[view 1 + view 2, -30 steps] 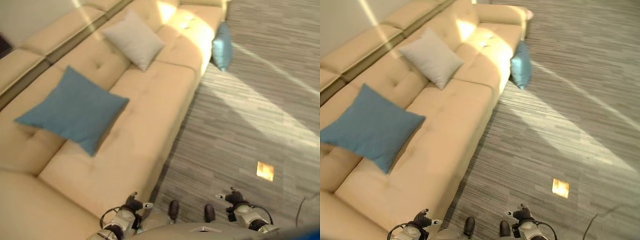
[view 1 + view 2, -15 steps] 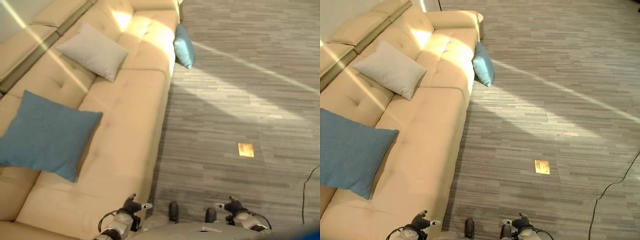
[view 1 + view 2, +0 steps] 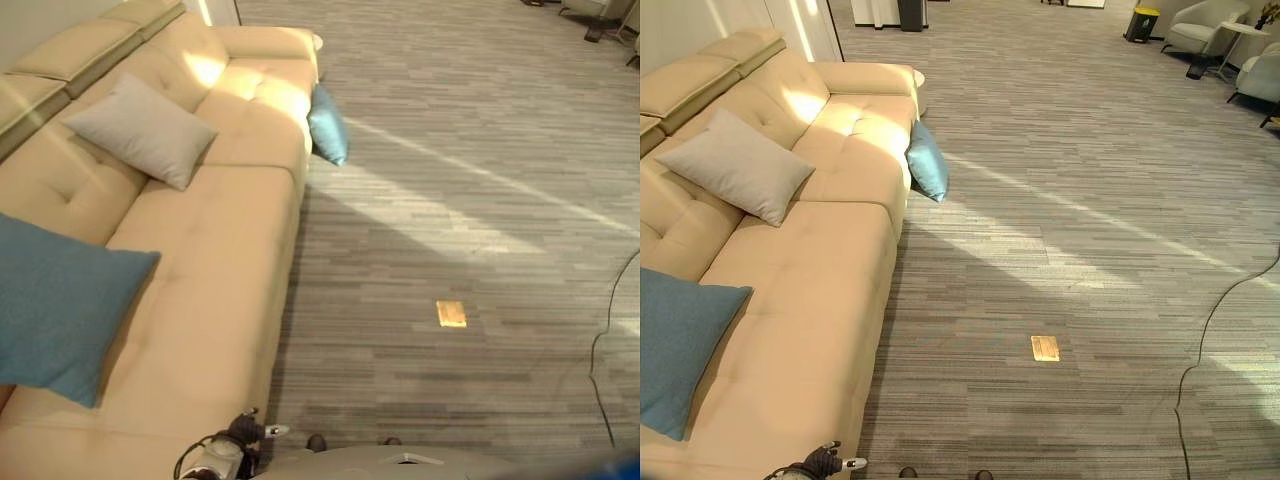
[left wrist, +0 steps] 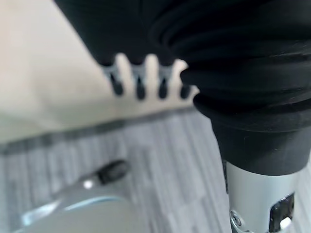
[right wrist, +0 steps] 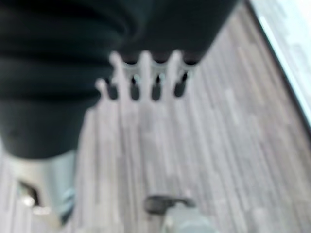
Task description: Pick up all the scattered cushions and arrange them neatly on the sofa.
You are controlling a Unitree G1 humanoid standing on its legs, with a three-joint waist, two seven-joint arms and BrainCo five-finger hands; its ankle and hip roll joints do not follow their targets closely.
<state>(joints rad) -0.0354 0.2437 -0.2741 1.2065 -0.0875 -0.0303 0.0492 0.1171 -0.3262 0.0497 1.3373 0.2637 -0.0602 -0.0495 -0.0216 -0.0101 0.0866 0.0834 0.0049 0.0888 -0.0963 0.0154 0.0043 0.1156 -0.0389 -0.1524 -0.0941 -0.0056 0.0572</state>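
A long cream sofa (image 3: 810, 300) holds a grey square cushion (image 3: 735, 165) near its back and a big blue cushion (image 3: 675, 345) on the seat. A small blue cushion (image 3: 928, 162) leans on the floor against the sofa front. The left hand (image 4: 141, 80) and right hand (image 5: 146, 77) hang low with straight fingers, holding nothing.

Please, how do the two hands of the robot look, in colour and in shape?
Each hand, the left hand and the right hand, has a dark ribbed cover over its back and wrist. Slim silver fingers with dark tips stand in a row beside the cover. Below the cover, a silver-grey forearm shows.
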